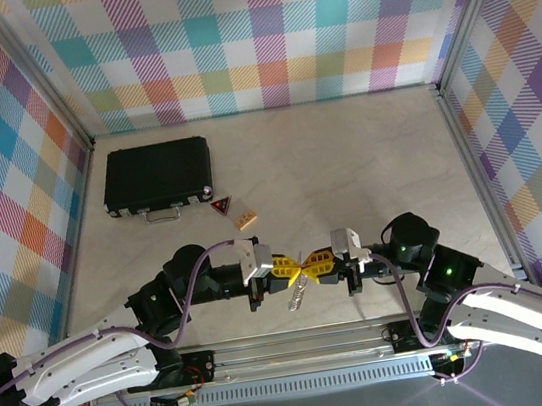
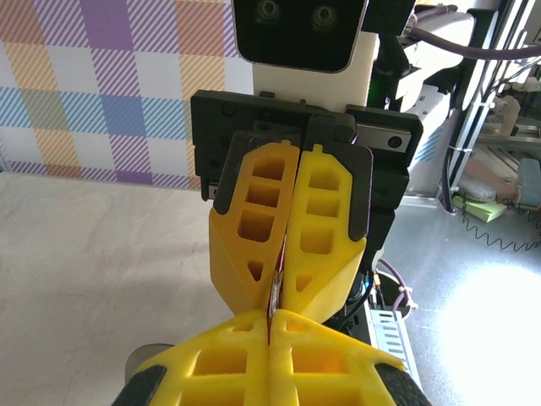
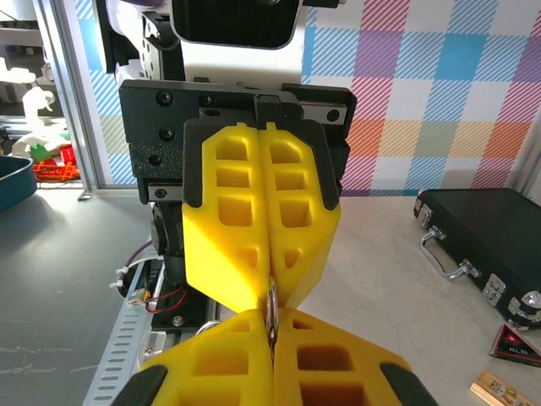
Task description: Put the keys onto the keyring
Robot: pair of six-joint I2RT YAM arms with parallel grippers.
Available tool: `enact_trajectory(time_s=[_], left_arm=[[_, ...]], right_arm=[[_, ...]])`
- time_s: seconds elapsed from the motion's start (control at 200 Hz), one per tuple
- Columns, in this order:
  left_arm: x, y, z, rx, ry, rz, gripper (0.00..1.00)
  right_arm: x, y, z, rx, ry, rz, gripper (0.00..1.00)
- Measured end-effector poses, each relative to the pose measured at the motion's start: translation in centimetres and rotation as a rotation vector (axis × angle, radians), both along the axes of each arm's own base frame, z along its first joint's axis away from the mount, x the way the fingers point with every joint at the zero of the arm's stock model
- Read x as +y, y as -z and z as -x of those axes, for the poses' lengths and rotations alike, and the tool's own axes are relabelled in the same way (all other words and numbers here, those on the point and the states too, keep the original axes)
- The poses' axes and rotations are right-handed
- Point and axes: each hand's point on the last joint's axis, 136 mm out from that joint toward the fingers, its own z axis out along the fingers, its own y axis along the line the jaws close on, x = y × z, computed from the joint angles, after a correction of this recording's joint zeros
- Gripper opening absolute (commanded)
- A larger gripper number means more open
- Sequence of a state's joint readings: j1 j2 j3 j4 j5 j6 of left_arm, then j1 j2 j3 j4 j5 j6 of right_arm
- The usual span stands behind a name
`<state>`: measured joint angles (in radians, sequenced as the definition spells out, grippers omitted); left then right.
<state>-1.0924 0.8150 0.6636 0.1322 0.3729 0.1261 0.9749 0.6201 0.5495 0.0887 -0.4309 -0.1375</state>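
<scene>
The left gripper (image 1: pixel 296 268) and right gripper (image 1: pixel 312 263) meet tip to tip, fingers pinched shut on the thin silver wire loop (image 3: pixel 272 306). The flat silver-grey metal keys (image 1: pixel 297 296) hang beneath the join, slanting toward the left arm.

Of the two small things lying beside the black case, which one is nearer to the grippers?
The tan wooden block. The red-and-black triangular tag sits farther back, closer to the case's handle.
</scene>
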Motion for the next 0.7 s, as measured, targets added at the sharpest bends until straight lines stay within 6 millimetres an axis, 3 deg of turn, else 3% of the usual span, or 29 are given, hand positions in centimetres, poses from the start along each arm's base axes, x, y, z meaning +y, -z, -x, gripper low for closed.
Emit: enact_trajectory(time_s=[0.115, 0.195, 0.355, 0.7], left_arm=[[0.2, 0.3, -0.4, -0.008, -0.026, -0.036, 0.13], [0.6, 1.2, -1.1, -0.029, -0.071, -0.091, 0.17], [1.3, 2.4, -2.3, -0.069, -0.127, -0.219, 0.17], [0.8, 3.9, -2.5, -0.091, -0.091, -0.357, 0.15]], right_arm=[[0.3, 0.6, -0.5, 0.01, 0.02, 0.022, 0.0], [0.8, 1.5, -1.2, 0.033, 0.032, 0.07, 0.0], [1.5, 3.2, -1.7, 0.072, 0.037, 0.136, 0.0], [1.6, 4.7, -1.9, 0.108, 0.043, 0.193, 0.0]])
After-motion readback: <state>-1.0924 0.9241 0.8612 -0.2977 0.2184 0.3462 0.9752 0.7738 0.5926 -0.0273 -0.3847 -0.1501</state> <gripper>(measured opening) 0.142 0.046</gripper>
